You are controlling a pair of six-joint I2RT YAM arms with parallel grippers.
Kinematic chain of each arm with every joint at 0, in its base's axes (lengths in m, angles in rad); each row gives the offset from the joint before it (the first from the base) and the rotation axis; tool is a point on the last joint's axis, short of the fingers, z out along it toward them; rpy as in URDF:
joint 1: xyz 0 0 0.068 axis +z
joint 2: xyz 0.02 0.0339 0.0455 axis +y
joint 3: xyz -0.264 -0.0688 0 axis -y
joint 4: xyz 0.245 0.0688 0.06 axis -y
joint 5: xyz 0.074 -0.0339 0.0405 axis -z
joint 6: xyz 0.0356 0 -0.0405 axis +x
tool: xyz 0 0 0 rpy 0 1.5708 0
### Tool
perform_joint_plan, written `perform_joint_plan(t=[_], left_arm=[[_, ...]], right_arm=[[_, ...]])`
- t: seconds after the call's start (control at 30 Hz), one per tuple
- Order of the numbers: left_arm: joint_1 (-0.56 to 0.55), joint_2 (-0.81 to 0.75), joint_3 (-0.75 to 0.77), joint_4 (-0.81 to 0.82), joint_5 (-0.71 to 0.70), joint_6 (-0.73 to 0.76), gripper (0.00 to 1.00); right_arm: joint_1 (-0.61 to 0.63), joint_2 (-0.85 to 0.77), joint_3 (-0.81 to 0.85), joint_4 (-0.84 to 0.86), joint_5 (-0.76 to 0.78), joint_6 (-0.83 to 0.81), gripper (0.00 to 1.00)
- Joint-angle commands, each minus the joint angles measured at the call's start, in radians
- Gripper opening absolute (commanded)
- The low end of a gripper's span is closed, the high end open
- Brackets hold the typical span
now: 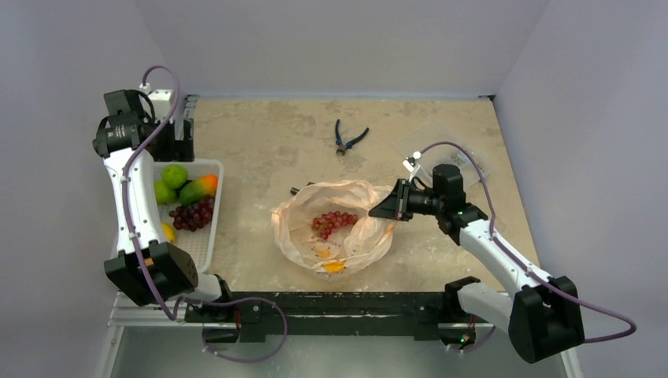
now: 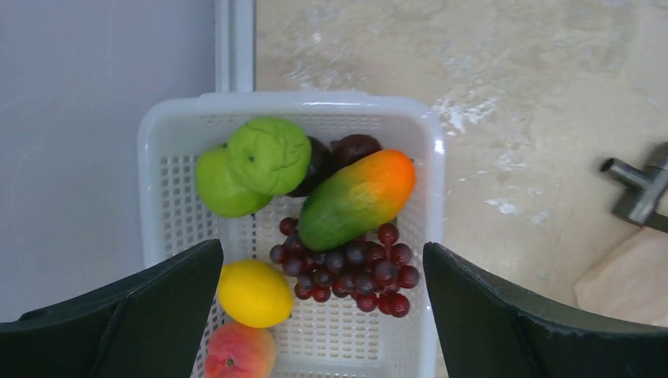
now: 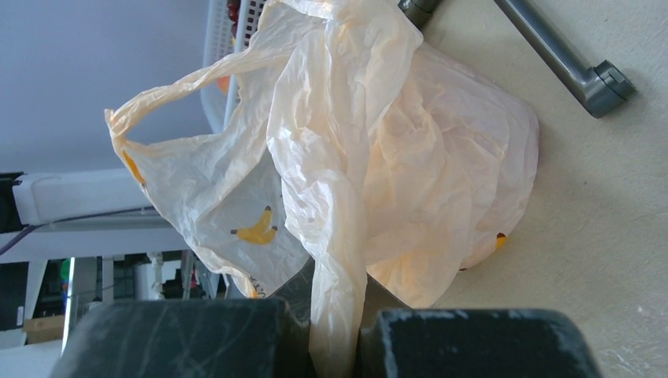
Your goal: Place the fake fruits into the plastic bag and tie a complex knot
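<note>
Hovering my left gripper wide open above the basket of fruits, I am pinching the bag by its handle in my closed right gripper, the bag sitting on the table with red grapes inside.

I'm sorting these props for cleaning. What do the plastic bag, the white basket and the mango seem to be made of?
The plastic bag: thin translucent peach film; it crinkles and light glows through it. The white basket: rigid moulded plastic, slightly glossy, with a regular grid of holes. The mango: probably hard plastic, smooth with a soft sheen and a painted green-to-orange fade.
</note>
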Motion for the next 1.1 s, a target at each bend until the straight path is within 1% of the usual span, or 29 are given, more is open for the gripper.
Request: perform_joint_plan(t=[0.0,0.17,0.23,0.37,0.7,0.97,1.07], left_arm=[[0.058,0.070,-0.006,0.053,-0.147,-0.076,1.00],[0.091,0.160,-0.007,0.105,-0.200,-0.105,1.00],[0.104,0.199,-0.008,0.115,-0.200,-0.103,1.00],[0.128,0.268,-0.007,0.153,-0.179,-0.077,0.99],[0.132,0.420,0.005,0.170,-0.149,-0.062,0.94],[0.133,0.462,-0.013,0.169,-0.113,-0.060,0.81],[0.132,0.469,-0.018,0.169,-0.103,-0.056,0.72]], right_arm=[[-0.002,0.029,0.072,0.023,-0.026,-0.034,0.00],[-0.002,0.054,0.107,0.024,-0.033,-0.036,0.00],[-0.003,0.058,0.123,0.024,-0.037,-0.037,0.00],[-0.002,0.071,0.136,0.024,-0.036,-0.046,0.00],[-0.003,0.077,0.136,0.020,-0.035,-0.054,0.00],[-0.004,0.092,0.144,0.019,-0.034,-0.060,0.00],[-0.004,0.097,0.144,0.024,-0.032,-0.060,0.00]])
